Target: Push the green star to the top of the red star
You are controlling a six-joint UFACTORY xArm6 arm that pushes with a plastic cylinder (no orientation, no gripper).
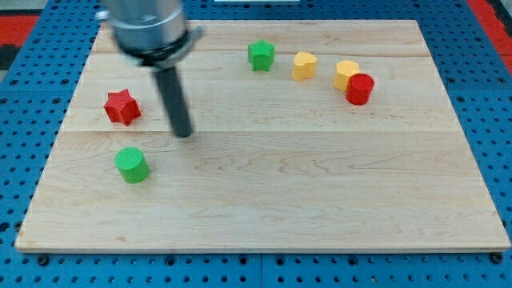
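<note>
The green star (261, 55) lies near the view's top, a little left of centre. The red star (122, 106) lies at the view's left. My tip (183, 133) rests on the board to the right of the red star and slightly below it, apart from it. It is far to the lower left of the green star and touches no block.
A green cylinder (131, 165) sits below the red star, lower left of my tip. A yellow heart (303, 65), another yellow block (346, 74) and a red cylinder (359, 89) touching it lie right of the green star. The wooden board (320, 200) lies on blue pegboard.
</note>
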